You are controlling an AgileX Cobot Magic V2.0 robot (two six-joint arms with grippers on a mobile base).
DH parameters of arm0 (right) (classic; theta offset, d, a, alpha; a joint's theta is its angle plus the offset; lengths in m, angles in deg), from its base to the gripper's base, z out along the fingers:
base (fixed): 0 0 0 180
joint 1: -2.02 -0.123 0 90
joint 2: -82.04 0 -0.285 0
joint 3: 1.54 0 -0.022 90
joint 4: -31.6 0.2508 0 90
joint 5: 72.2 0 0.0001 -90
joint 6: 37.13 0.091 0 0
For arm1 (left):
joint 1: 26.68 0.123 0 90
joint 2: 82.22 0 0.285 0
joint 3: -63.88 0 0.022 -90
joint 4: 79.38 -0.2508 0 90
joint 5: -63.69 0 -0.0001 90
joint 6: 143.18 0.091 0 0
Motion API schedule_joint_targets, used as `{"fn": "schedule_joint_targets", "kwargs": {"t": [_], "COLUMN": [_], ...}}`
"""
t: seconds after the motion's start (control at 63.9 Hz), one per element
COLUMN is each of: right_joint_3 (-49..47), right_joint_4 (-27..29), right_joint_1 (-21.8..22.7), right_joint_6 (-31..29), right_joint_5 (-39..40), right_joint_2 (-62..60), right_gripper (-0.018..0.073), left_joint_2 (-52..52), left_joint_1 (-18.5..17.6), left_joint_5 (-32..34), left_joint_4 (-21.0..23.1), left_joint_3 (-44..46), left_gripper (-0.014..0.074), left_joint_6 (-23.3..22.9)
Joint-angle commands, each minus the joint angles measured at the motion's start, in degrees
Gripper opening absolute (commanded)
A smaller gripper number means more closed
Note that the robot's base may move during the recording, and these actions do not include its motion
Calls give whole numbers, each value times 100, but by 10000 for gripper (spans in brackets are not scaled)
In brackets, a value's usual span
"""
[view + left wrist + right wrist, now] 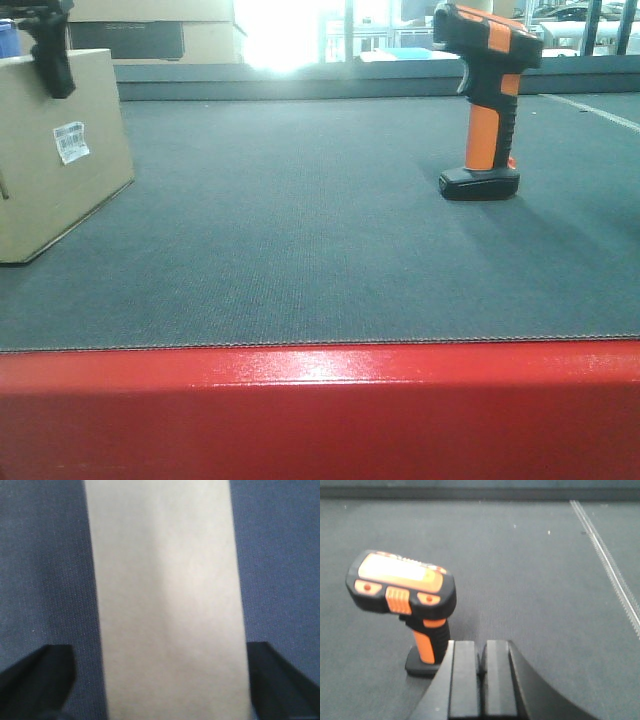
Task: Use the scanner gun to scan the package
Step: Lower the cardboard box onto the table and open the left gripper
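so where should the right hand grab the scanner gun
By the orange handle of the scanner gun, coming in level from the side. It stands upright on its flat foot, so the handle is a free vertical post below the wider head.

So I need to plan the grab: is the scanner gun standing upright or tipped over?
Upright. The scanner gun stands on its flat black foot on the grey mat, handle vertical, head on top, untouched.
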Motion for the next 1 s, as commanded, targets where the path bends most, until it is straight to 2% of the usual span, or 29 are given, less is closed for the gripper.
{"fn": "schedule_joint_targets", "kwargs": {"t": [0.0, 0.172, 0.266, 0.344, 0.438, 0.579, 0.736, 0.986], "right_joint_3": [1, 1, 56, 192, 450, 1040, 1773, 2677], "right_joint_4": [-70, -70, -82, -82, -82, -272, -272, -272], "right_joint_1": [25, 25, 25, 25, 25, 25, 25, 25], "right_joint_6": [-7, -7, -7, -7, -7, -7, -7, -7], "right_joint_5": [-91, -446, -638, -679, -560, -260, 49, 116], "right_joint_2": [-74, -234, -423, -624, -928, -1448, -2043, -2961], "right_gripper": [-154, -154, -154, -154, -154, -154, -154, -154], "left_joint_2": [54, 266, 526, 834, 1229, 1938, 2823, 4616], "left_joint_1": [-35, -35, -35, -35, -35, -35, -35, -35], "left_joint_5": [43, 43, 43, 43, 43, 209, 991, 2984], "left_joint_4": [0, 0, 77, 116, 129, 129, 119, 119], "left_joint_3": [9, 9, -29, -141, -469, -1268, -2418, -4606], "left_gripper": [608, 535, 403, 255, 85, -111, -111, -111], "left_joint_6": [-65, -65, -65, -65, -65, -65, -65, -65]}}
